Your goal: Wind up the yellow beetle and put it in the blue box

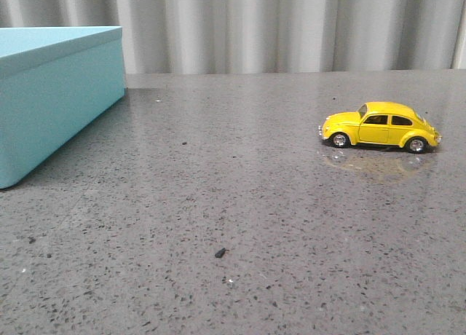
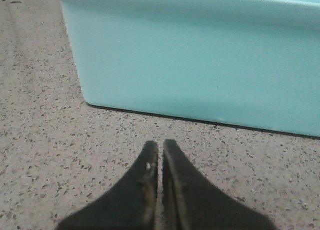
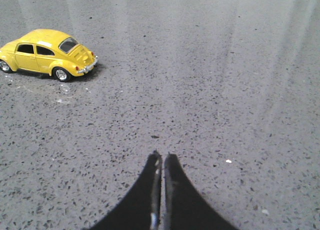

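The yellow beetle stands on its wheels at the right of the grey table, nose pointing left. It also shows in the right wrist view, well away from my right gripper, which is shut and empty above bare tabletop. The blue box stands at the far left of the table. In the left wrist view its turquoise side fills the upper right of the picture, and my left gripper is shut and empty, a short way in front of that wall. Neither gripper shows in the front view.
The grey speckled table runs from the box to the car. A small dark chip lies near the front middle. A pale pleated curtain hangs behind the table.
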Tool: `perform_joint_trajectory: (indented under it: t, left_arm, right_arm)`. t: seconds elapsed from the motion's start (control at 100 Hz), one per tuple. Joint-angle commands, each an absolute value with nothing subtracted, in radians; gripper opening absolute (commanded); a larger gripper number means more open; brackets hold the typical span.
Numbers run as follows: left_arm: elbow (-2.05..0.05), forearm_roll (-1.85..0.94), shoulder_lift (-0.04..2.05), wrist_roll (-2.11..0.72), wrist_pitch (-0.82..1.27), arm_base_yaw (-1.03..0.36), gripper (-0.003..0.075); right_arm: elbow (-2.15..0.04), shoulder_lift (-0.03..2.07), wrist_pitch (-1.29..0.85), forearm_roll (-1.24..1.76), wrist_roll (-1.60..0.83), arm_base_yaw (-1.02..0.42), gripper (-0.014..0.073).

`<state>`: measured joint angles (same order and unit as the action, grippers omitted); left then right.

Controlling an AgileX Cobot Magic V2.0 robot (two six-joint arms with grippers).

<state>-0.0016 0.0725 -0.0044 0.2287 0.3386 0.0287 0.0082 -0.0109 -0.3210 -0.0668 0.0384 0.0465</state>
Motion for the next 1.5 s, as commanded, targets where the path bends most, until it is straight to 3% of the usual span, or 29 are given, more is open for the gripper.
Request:
perform_joint_trajectory:
  t: [0.0,0.91,1.25,1.49]
  left_arm:
    - [0.025,0.064,-0.037,0.238,0.298,0.030,-0.0021]
    - [0.025,0.064,-0.037,0.238,0.293,0.030,-0.0021]
    - [0.025,0.093,-0.037,0.238,0.202,0.030,-0.0021]
    - [0.025,0.118,-0.037,0.238,0.198,0.030,-0.0021]
  right_arm:
    - [0.031,-0.030,-0.297,-0.066,0.032,0.051,-0.0062]
    - [0.031,-0.030,-0.297,-0.068,0.032,0.051,-0.0062]
    - [0.031,-0.030,-0.296,-0.073,0.032,0.051,-0.0062]
    - [0.031,-0.030,-0.203,-0.073,0.032,0.051,-0.0062]
